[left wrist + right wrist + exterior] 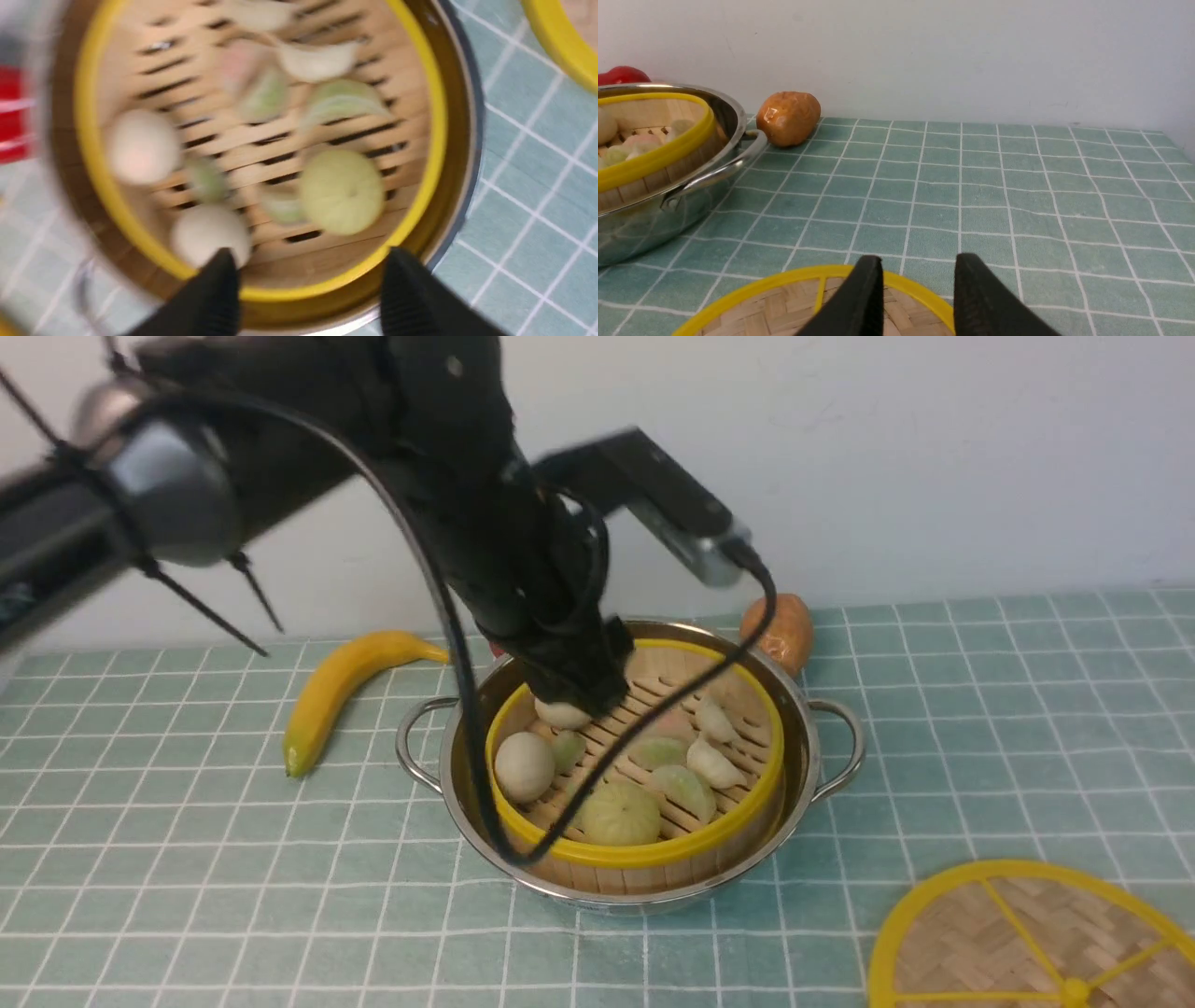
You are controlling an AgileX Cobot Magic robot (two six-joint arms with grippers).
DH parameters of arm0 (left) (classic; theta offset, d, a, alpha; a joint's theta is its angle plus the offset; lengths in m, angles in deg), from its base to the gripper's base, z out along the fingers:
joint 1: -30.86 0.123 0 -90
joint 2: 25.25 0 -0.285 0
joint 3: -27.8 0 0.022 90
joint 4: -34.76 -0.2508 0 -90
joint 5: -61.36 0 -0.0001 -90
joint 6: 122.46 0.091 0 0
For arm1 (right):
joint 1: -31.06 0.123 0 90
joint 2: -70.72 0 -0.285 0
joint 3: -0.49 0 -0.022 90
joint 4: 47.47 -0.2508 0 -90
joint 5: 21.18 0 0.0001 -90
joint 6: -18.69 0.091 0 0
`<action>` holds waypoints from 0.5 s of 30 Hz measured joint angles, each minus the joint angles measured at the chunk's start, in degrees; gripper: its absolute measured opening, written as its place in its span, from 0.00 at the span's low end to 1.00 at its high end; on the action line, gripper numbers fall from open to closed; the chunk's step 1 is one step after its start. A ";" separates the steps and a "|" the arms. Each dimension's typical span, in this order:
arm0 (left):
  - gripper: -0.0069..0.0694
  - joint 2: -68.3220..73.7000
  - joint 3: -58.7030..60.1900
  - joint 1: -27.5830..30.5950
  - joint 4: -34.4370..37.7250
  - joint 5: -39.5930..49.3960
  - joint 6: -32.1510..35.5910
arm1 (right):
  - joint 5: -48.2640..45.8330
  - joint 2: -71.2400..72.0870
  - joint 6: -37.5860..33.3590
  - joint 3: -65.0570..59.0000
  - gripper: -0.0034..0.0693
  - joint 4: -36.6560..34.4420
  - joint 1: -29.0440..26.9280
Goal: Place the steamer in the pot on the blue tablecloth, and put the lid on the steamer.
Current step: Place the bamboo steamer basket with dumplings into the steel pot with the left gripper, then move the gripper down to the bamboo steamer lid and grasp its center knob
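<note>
**Item count**
- One steamer (644,852): round bamboo basket with a slatted base, an upright wooden wall and a yellow rim. It sits inside the pot, roughly centred.
- One pot (803,747): wide, shallow, polished steel, with two looped wire handles on opposite sides. It stands on the blue tablecloth.
- One blue tablecloth (187,859): pale blue-green with a grid of thin white lines. It covers the worktop.
- One lid (1008,915): flat woven-bamboo disc with a thick yellow rim, thin yellow spokes and a small yellow centre knob. It lies flat on the cloth, apart from the pot on the robot's right, partly cut off by the front view's edge.
- Steamer contents: two smooth white round buns, one larger green round bun and several crescent dumplings in white, green and pink. The exact dumpling count cannot be told.
- One yellow banana (341,686), curved, on the cloth to the left of the pot.
- One glossy brown oval item (782,627), behind the pot.
- One red item (621,74), mostly hidden behind the pot.

**Jaws**
- Left arm (448,476): reaches down over the steamer. Its jaws stand wide open above the basket and hold nothing.
- Right arm: two black ribbed fingers (859,303) stand parted over the lid's rim, with nothing gripped between them.
</note>
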 joint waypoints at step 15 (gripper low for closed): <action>0.07 -24.79 -1.01 3.48 2.19 0.59 -13.12 | 0.00 0.00 0.00 0.00 0.38 0.00 0.00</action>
